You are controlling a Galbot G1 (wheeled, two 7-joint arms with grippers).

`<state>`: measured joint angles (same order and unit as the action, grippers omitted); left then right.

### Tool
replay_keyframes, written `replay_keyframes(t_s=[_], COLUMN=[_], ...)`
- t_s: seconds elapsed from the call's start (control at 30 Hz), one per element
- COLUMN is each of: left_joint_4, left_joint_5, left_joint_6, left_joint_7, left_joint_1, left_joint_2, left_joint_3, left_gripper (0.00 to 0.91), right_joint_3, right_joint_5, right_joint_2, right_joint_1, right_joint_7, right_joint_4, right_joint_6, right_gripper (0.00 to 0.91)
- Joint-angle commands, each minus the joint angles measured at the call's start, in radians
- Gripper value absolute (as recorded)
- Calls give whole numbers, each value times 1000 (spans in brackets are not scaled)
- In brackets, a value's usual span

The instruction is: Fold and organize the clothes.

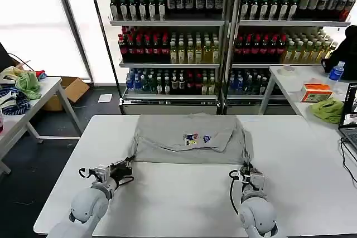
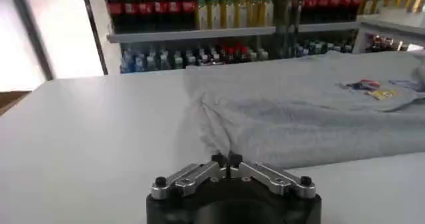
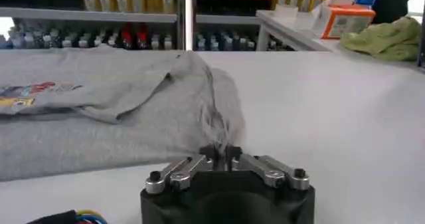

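A light grey shirt (image 1: 189,137) with a small multicoloured chest print (image 1: 197,138) lies across the far half of the white table (image 1: 184,204), its upper part folded over. My left gripper (image 1: 129,164) is at the shirt's near left corner, shut on the hem; the cloth (image 2: 305,112) puckers up from between the tips of the left gripper (image 2: 226,159). My right gripper (image 1: 247,169) is at the near right corner, shut on a bunched fold of the shirt (image 3: 99,112), which rises from the closed tips of the right gripper (image 3: 222,152).
Shelves of bottles (image 1: 167,26) stand behind the table. A side table at the right holds an orange box (image 1: 316,90), a green cloth (image 1: 328,110) and a blue bottle (image 1: 336,71); a laptop (image 1: 350,116) sits at the right edge. Another table at the left carries a green cloth (image 1: 28,85).
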<state>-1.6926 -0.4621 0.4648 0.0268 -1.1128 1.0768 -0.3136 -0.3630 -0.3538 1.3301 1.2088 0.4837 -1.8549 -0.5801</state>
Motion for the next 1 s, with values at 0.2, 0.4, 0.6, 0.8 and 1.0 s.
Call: replay_keyframes(t_s=[0.2, 0.4, 0.6, 0.8, 1.0], left_joint_4=[-254, -418, -543, -602, -624], left_joint_5=[0, 0, 29, 71, 103], left_joint_6=[-17, -14, -28, -34, -56], left_joint_7=[23, 49, 59, 66, 63], left_joint_1=[-188, -321, -481, -582, -683], left_joint_2=[-53, -55, -42, -19, 7], left_joint_3=[-77, -116, -165, -196, -216], left_gripper=[0, 0, 10, 10, 10], right_joint_3=[-25, -20, -14, -5, -3], right_joint_5=[4, 17, 65, 98, 134], right_joint_2=[-10, -16, -18, 2, -10], right_joint_1=[94, 215, 383, 519, 614], right_joint_7=[17, 42, 50, 82, 95], right_joint_4=[-244, -373, -456, -503, -534], right_joint_6=[1, 0, 2, 9, 26], right_gripper=[0, 0, 0, 0, 0])
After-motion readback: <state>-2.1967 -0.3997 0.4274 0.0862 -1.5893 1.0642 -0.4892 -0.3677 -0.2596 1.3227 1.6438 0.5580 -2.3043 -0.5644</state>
